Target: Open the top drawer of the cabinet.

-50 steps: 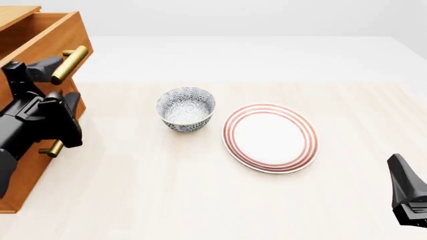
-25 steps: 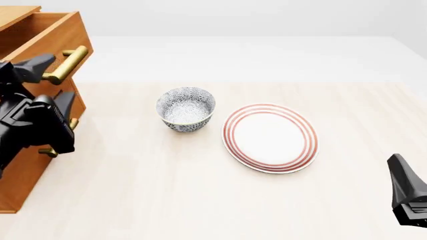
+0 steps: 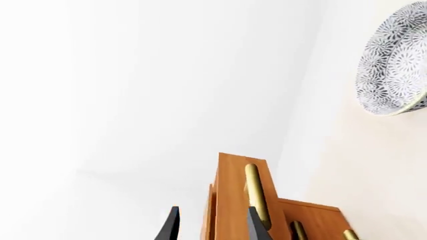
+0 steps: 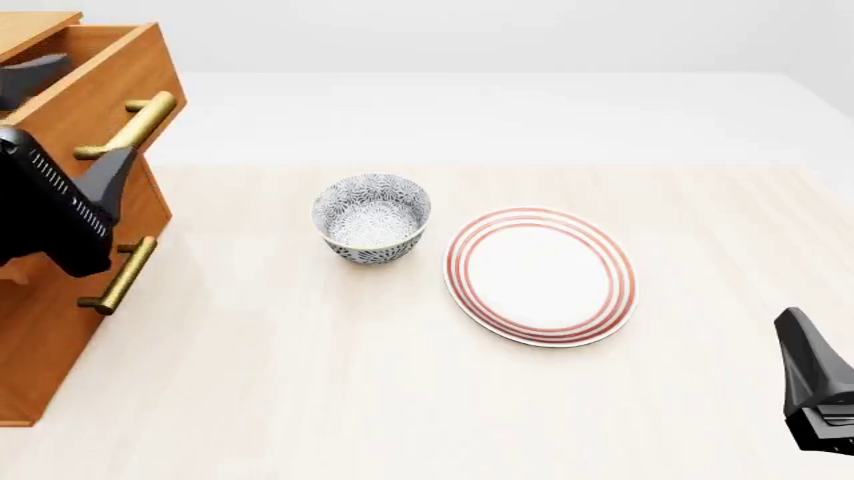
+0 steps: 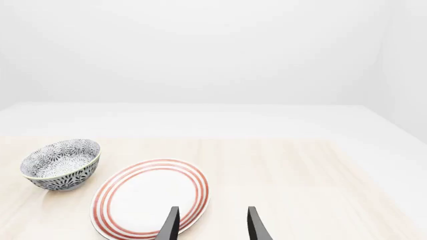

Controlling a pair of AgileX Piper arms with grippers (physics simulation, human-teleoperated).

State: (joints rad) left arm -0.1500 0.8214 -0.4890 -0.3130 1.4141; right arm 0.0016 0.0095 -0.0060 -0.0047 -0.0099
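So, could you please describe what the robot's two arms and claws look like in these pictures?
Both arms are matte black and angular. The left arm's housing carries a row of fine pale ridges along one edge. The left claw and the right claw each end in two thin, dark, pointed fingers. No cables or printed markings show.

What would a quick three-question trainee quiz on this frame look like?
1. True or false: the top drawer sticks out from the front of the cabinet.
2. In the front view, what lies right of the bowl? A) a red-ringed plate B) a cup C) a spoon
3. Fill in: the fingers of the right gripper hold ____.

Key: 1 true; 2 A; 3 nothing.
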